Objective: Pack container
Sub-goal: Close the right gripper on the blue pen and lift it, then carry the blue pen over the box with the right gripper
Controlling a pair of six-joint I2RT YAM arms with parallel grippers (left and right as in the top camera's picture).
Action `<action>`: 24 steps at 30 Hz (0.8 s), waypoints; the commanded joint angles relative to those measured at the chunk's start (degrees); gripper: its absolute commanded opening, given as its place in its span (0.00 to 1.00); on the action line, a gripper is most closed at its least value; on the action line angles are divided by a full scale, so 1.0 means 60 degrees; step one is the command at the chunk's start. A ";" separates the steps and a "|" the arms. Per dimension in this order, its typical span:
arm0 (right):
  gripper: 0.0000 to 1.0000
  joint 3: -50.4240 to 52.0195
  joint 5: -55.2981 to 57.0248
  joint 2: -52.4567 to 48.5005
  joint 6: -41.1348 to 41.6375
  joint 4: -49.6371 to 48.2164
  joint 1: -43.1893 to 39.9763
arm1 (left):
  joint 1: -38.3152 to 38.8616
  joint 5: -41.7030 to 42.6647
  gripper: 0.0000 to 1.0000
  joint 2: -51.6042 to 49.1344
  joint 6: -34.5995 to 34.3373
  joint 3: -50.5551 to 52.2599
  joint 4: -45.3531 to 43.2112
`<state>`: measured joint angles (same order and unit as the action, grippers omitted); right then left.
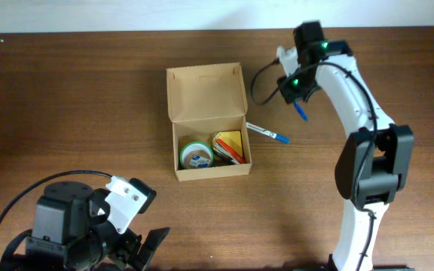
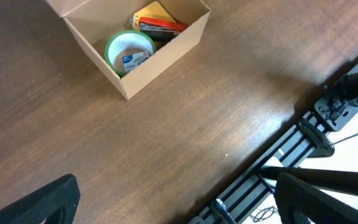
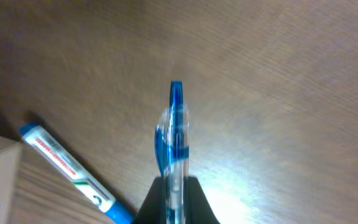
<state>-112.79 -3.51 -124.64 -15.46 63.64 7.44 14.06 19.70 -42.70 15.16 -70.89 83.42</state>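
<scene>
The container (image 1: 208,120), a tan cardboard box with its flap lid standing open at the back, sits mid-table. Inside lie a green tape roll (image 1: 196,156) and a yellow and red item (image 1: 230,146). In the left wrist view the container (image 2: 160,59) and the tape roll (image 2: 129,53) appear at the top. My right gripper (image 1: 297,99) is right of the container, shut on a blue clear pen (image 3: 176,137), whose tip (image 1: 302,114) pokes out below the fingers. My left gripper (image 1: 143,252) rests at the near left, its jaws wide apart and empty (image 2: 179,211).
A white marker with a blue cap (image 1: 268,134) lies on the table just right of the container, also seen as the marker (image 3: 67,171) in the right wrist view. The table's near edge and black rails (image 2: 278,162) run past the left gripper.
</scene>
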 commanded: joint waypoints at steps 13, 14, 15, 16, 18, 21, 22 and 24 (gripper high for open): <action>0.04 -0.2361 0.0040 0.1599 0.0149 0.1468 0.1789 | 0.0004 0.0171 1.00 0.0007 -0.0095 -0.0106 -0.0004; 0.04 -0.2353 0.0022 0.1596 0.0113 0.1530 0.1971 | 0.0004 0.0168 1.00 0.0004 -0.0095 -0.0106 -0.0004; 0.04 -0.2331 -0.0076 0.1577 -0.0058 0.1614 0.2160 | 0.0004 0.0168 1.00 0.0007 -0.0095 -0.0106 -0.0004; 0.04 -0.2291 -0.0331 0.1566 -0.0415 0.1708 0.2357 | 0.0004 0.0171 1.00 0.0007 -0.0095 -0.0106 0.0000; 0.04 -0.2215 -0.0860 0.1555 -0.1173 0.1880 0.2710 | 0.0004 0.0168 1.00 0.0007 -0.0095 -0.0106 0.0000; 0.04 -0.2058 -0.1071 0.1523 -0.2226 0.2127 0.3297 | 0.0004 0.0168 1.00 0.0007 -0.0095 -0.0106 0.0000; 0.04 -0.1971 -0.1075 0.1515 -0.2470 0.2178 0.3446 | 0.0004 0.0168 1.00 0.0004 -0.0095 -0.0106 -0.0004; 0.04 -0.1694 -0.1082 0.1515 -0.3005 0.2226 0.3741 | 0.0004 0.0168 1.00 0.0007 -0.0095 -0.0106 -0.0004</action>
<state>-124.90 -7.90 -115.77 -26.22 76.55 27.77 14.06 19.70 -42.70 15.16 -70.89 83.40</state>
